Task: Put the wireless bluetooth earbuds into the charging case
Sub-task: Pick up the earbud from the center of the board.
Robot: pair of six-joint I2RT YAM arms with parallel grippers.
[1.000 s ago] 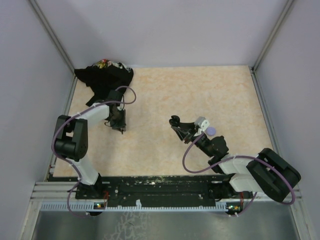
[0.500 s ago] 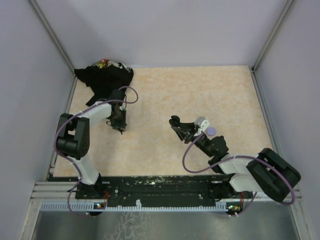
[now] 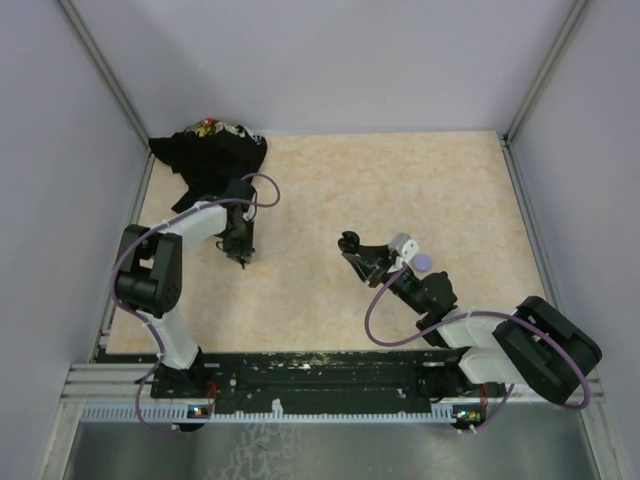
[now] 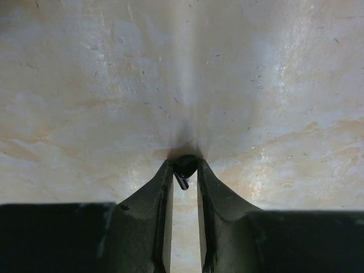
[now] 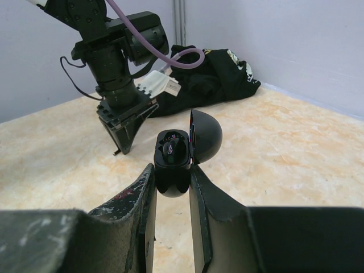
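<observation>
Here, my left pincer (image 4: 185, 168): down at the tabletop (image 4: 256, 85) with its tips on the surface, clenched on a bud (image 4: 185, 164).
Bud: small, dark and rounded, lying on the tabletop. It is pinched between my two left fingertips and touches both. A short thin part of it shows in the gap just behind.
My right pincer (image 5: 172, 169): grasping the case (image 5: 172, 182), held up off the tabletop and well apart from my left pincer.
Case: dark and glossy, its lower body squeezed between my right fingers. The lid (image 5: 206, 133) is swung open and stands up beside the opening.
Second bud (image 5: 170, 147): dark, sitting inside the open case. Which socket it fills, I cannot tell.
Left side as my right wrist sees it: my left pincer points straight down at the tabletop, beyond the case.
Cloth (image 3: 210, 155): black, bunched, with a bit of coloured print, in the far left corner of the tabletop, just behind my left arm.
Cables (image 3: 375, 310): purple, looping along both of my arms.
</observation>
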